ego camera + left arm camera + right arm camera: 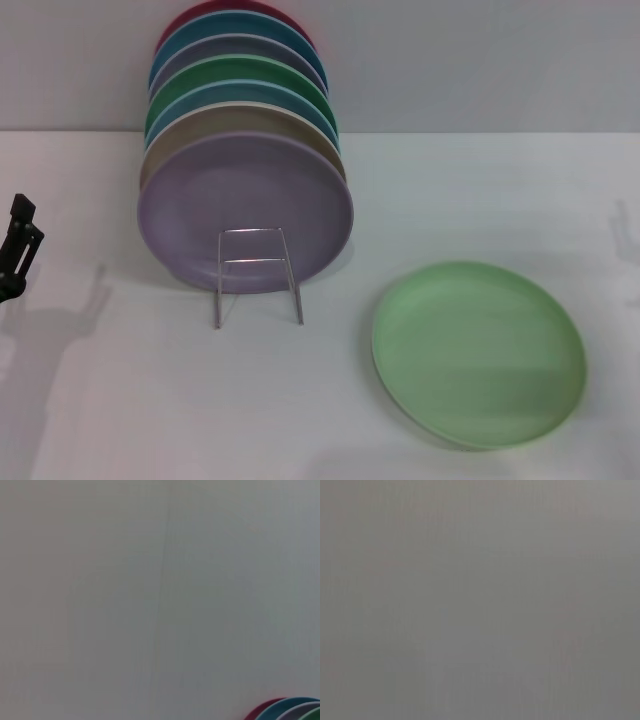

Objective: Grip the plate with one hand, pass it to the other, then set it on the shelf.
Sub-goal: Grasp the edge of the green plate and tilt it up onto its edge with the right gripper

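The pale mint-green plate (479, 352) lies flat on the white table at the right front, with nothing touching it. The shelf (256, 274), a thin silver wire rack, stands left of centre with its looped front toward me; several plates stand on edge in it, a lilac plate (245, 210) foremost. My left gripper (18, 250) shows as a black part at the far left edge, well away from the plate. My right gripper is out of view; only a faint shadow falls at the right edge.
Behind the lilac plate stand tan, blue, green and red plates (240, 85) in a row reaching toward the grey wall. The left wrist view catches their rims (290, 710) against the wall. The right wrist view shows plain grey.
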Controlling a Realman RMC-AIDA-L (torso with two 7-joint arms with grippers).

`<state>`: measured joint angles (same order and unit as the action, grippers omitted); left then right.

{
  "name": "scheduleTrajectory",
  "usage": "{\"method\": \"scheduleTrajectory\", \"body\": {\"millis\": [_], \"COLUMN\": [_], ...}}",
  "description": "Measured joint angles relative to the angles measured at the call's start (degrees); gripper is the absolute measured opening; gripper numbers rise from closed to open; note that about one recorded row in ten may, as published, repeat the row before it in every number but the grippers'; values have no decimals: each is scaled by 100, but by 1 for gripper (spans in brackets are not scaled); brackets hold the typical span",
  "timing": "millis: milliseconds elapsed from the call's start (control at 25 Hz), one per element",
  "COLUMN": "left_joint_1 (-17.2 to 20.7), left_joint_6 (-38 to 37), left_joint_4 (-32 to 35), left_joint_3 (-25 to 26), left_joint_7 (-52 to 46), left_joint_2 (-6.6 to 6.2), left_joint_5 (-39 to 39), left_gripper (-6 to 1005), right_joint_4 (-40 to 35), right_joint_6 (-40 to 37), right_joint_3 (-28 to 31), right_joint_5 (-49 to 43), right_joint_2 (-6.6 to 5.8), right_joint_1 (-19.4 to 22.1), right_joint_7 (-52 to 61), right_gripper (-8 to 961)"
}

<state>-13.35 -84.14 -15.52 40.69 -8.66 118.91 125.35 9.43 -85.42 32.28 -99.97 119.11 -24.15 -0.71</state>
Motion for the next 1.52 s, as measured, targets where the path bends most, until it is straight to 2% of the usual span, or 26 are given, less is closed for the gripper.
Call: {"method": "scheduleTrajectory", "body": {"millis": [360, 560, 680, 920, 1200, 1240, 1280, 1320, 1360, 1440, 1480, 1520], "left_joint_1": [19, 18, 17, 16, 16, 16, 16, 12, 12, 11, 11, 7], "left_joint_6": [-67, -68, -76, -85, -86, -89, -89, -97, -97, -102, -102, -101], "left_joint_4": [-4, -7, -13, -13, -16, -19, -19, -20, -20, -22, -22, -22], "left_joint_3": [-1, -1, -1, -8, -9, -9, -9, -9, -9, -9, -9, -9], "left_joint_7": [-7, -7, -13, -13, -14, -13, -13, -13, -13, -13, -13, -13], "left_joint_2": [0, 0, 0, 0, 0, 0, 0, 0, 0, 0, 0, -1], "left_joint_5": [23, 36, 42, 52, 53, 52, 52, 52, 52, 50, 50, 51], "left_gripper": [849, 848, 848, 848, 849, 849, 849, 849, 849, 849, 849, 849], "right_joint_4": [-142, -110, 131, 453, 1461, 1884, 1884, 2437, 2437, 3263, 3263, 3926], "right_joint_6": [-179, -369, -507, -432, 533, 891, 891, 1384, 1384, 2202, 2202, 2940], "right_joint_3": [-23, -36, -53, -110, -102, 11, 11, 228, 228, 699, 699, 1156], "right_joint_5": [-5, -7, -14, -38, -89, -90, -90, -91, -91, -92, -92, -92], "right_joint_2": [-1, 19, 28, 14, -55, -130, -130, -230, -230, -386, -386, -489], "right_joint_1": [42, 57, 59, 57, -6, 4, 4, 71, 71, 277, 277, 508], "right_joint_7": [-107, -979, -2230, -2443, -2524, -2682, -2682, -3041, -3041, -3591, -3591, -3975], "right_gripper": [624, 625, 625, 625, 624, 624, 624, 624, 624, 624, 624, 625]}}
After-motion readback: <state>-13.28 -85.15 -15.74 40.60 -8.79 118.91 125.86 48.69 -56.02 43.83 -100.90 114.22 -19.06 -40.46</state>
